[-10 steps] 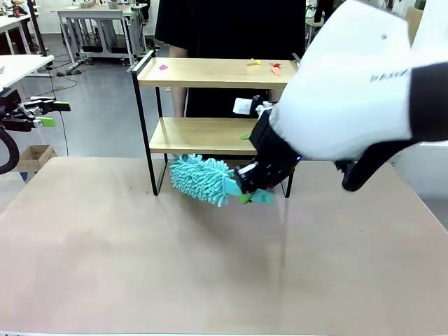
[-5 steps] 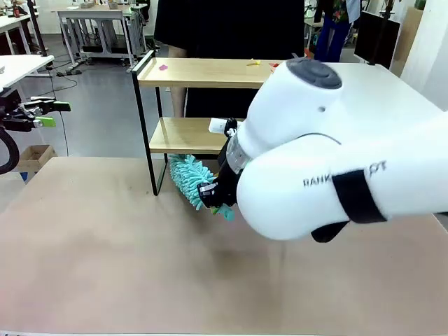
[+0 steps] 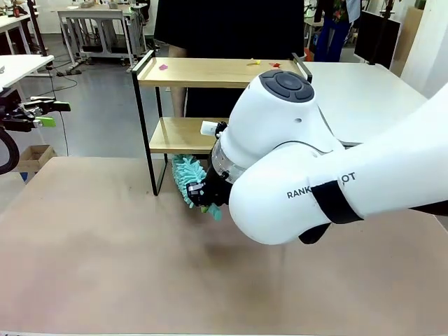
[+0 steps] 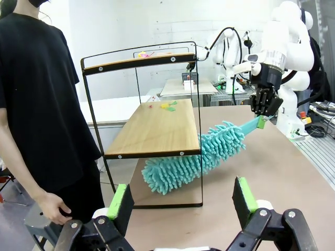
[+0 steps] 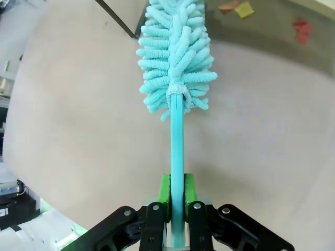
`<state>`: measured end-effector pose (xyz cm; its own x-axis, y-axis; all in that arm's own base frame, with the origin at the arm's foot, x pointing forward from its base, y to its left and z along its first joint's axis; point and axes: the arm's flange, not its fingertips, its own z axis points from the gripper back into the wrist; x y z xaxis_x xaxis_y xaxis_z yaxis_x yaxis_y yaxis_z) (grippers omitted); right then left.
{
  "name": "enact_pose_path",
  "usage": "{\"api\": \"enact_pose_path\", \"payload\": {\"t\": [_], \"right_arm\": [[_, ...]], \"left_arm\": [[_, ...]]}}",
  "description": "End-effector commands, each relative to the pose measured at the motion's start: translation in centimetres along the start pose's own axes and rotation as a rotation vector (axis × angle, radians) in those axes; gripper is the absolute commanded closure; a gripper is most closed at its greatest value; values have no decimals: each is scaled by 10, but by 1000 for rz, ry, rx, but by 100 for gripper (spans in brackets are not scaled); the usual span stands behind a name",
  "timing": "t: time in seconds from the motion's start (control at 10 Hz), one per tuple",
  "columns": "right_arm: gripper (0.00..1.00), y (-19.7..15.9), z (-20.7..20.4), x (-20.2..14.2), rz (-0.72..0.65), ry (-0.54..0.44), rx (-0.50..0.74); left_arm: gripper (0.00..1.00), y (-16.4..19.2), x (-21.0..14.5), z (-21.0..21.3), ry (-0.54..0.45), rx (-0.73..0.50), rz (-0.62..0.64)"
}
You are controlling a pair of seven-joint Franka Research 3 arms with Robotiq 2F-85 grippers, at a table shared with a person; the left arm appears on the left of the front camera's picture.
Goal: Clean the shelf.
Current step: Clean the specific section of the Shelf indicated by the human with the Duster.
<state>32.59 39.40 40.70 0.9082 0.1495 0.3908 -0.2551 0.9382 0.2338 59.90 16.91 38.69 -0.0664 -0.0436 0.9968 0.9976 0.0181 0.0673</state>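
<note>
The shelf (image 3: 210, 73) stands at the table's far side, with two wooden boards in a black frame; it also shows in the left wrist view (image 4: 152, 125). Small coloured paper scraps (image 3: 275, 65) lie on its top board, and more scraps (image 4: 166, 105) on the lower one. My right gripper (image 3: 204, 197) is shut on the handle of a teal fluffy duster (image 3: 185, 178). The duster head (image 4: 191, 163) reaches under the lower board, just above the table. In the right wrist view the right gripper (image 5: 177, 197) clamps the duster handle (image 5: 177, 151). My left gripper (image 3: 42, 112) hangs open off the table's left, its pads (image 4: 118, 201) empty.
A person in black (image 3: 224, 28) stands behind the shelf, one hand (image 4: 52, 209) hanging low beside it. My bulky right arm (image 3: 308, 168) covers the shelf's right half. The brown table (image 3: 105, 266) spreads in front. White tables (image 3: 364, 84) stand to the right and behind.
My right arm has swung left and turned, carrying the duster leftward so its head points further under the lower board. The left gripper has not moved.
</note>
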Motion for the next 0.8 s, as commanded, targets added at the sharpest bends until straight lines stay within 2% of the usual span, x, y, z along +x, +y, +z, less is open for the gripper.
{"api": "enact_pose_path", "payload": {"t": [0.0,0.1,0.3,0.7], "right_arm": [[87,-6,8,-4,3,-11,-22],[87,0,0,0,0,0,0],[87,35,-17,5,-52,-118,-116],[87,65,-54,12,-79,-135,-166]], "left_arm": [[0,-1,2,0,3,-3,-10],[0,-1,2,0,3,-3,-10],[0,-1,2,0,3,-3,-10],[0,-1,2,0,3,-3,-10]]}}
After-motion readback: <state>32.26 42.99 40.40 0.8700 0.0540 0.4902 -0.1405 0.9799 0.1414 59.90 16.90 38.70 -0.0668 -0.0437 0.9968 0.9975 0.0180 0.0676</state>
